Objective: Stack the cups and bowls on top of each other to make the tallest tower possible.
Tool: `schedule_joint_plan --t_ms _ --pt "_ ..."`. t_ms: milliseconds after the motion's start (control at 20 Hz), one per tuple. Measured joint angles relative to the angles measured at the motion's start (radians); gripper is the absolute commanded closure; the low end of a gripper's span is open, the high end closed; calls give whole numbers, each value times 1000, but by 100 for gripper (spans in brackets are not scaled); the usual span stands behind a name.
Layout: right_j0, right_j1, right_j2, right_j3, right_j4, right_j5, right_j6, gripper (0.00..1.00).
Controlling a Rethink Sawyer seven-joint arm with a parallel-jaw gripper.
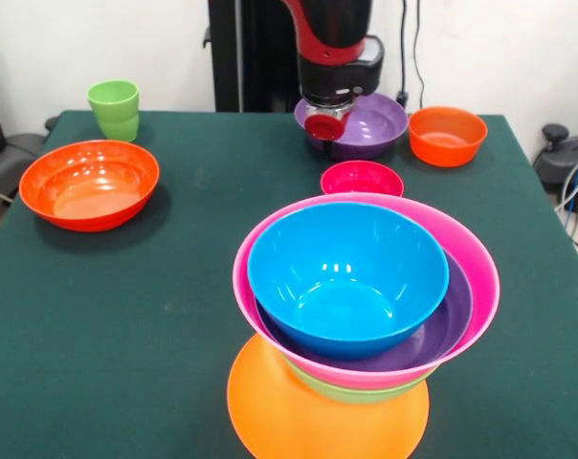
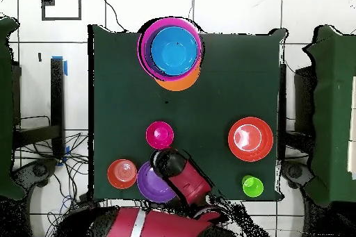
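You had a dark green table [image 1: 98, 316] in front of a white wall, with a tiled floor showing around it from above.

The tower [image 1: 364, 306] sat at the near edge in the front view. Its base was a big upturned orange bowl [image 1: 299, 411]. On top of that you could see a sliver of a green bowl [image 1: 351, 390], then a wide pink bowl [image 1: 461, 287], a purple one nested inside it [image 1: 442, 330], and a blue bowl [image 1: 346, 277] sitting highest, open side up. From overhead the same stack showed at the top edge of the table, blue in the middle [image 2: 172, 50].

Everything else was still loose. A small magenta bowl [image 1: 362, 179] stood just behind the tower, near the middle of the table. The second purple bowl [image 1: 377, 122] was at the far edge, with a small red-orange bowl [image 1: 447, 135] just beside it. The larger red-orange bowl [image 1: 89, 184] sat well apart on the other side, and the light-green cup [image 1: 114, 109] stood upright behind it near the far corner.

Your gripper [image 1: 325, 126] hung right over the rim of that loose purple bowl, on the side away from the small red-orange one. Honestly, I couldn't tell if the fingers were spread or closed; only a red round end showed, and overhead the arm [image 2: 182, 178] covered it.
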Motion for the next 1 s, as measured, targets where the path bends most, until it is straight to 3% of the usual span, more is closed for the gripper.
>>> schedule_joint_plan --t_ms 300,500,700,1000 --pt "91 0 -129 -39 -14 88 0 100" --pt "169 -4 -258 -107 -75 214 0 100" --pt "188 -31 -343 -190 -142 348 0 100" --pt "171 -60 -405 -311 -181 478 0 100"
